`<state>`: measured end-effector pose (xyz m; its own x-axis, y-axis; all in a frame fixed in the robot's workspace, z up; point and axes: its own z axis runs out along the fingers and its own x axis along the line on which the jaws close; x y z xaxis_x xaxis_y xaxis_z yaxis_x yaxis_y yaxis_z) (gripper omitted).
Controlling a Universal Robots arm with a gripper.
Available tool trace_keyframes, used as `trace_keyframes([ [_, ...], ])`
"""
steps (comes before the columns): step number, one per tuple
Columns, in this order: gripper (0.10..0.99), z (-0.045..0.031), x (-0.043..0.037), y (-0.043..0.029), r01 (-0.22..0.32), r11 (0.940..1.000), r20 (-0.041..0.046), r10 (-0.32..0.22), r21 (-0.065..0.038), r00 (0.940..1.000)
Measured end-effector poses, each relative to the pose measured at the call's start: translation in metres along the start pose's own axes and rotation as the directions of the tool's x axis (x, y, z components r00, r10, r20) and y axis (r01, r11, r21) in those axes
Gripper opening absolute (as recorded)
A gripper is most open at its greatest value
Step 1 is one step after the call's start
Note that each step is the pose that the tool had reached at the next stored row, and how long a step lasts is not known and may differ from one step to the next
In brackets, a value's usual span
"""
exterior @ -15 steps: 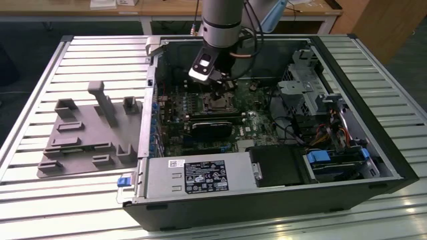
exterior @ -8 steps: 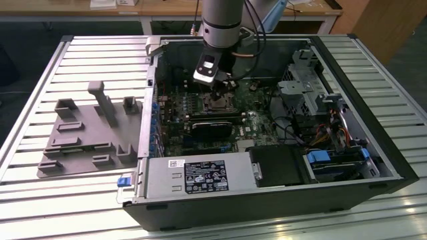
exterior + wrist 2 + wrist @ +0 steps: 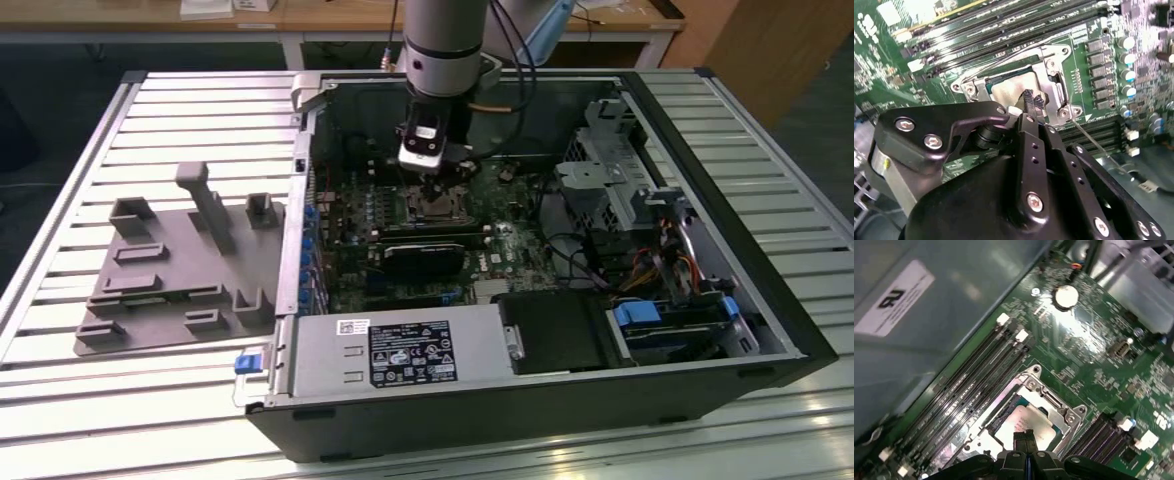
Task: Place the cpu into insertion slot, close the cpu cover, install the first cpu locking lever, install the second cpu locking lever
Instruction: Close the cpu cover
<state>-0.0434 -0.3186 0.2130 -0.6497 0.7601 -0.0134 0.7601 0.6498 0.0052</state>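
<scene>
The gripper [image 3: 1024,438] is hanging directly over the slot [image 3: 1003,414], its fingers [image 3: 1019,436] clenched together with nothing visible between them. The cpu [image 3: 1026,421] is lying in the slot, its silvery top showing through the window of the cover [image 3: 1051,399], which is lying flat around it. Whether the fingertips are touching the cpu, I cannot tell. A thin wire lever [image 3: 1094,142] is running just beside the slot on the green board [image 3: 1089,355]. In the exterior view, the case [image 3: 747,330] around the slot is standing open on the worktop [image 3: 200,110].

Bright glare washes the circuit board [image 3: 1079,335]; the computer case [image 3: 534,420] interior sits dim.
</scene>
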Motion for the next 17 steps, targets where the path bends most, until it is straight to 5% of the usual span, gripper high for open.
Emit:
trace_keyframes([
  [8,0.102,0.0003,0.0000,0.0000,0.141,0.9900,-0.0006,-0.141,-0.002,0.9900],
  [17,0.102,0.0003,0.0000,0.0000,0.281,0.9598,-0.0008,-0.281,-0.004,0.9598],
])
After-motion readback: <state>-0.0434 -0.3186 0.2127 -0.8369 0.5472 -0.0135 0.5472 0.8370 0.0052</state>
